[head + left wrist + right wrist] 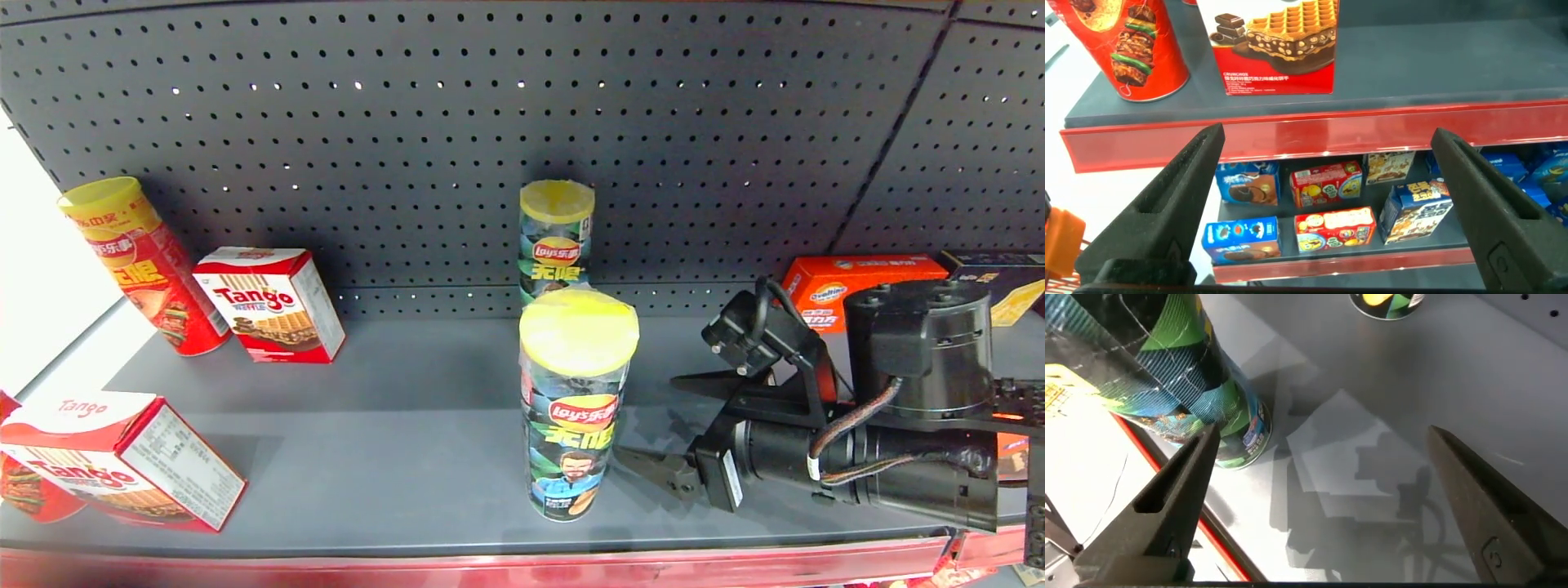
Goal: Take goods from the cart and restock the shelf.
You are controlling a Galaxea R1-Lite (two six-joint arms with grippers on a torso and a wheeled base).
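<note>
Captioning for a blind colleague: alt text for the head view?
Open right gripper over a grey shelf, just right of an upright green chip can with yellow lid. A second green can stands behind; a red can and wafer box back left.

The left pincer point(1327, 135) is hanging open before the front edge of the shelf point(1470, 65), where a red can point(1135, 45) and wafer box point(1278, 45) are standing.
</note>
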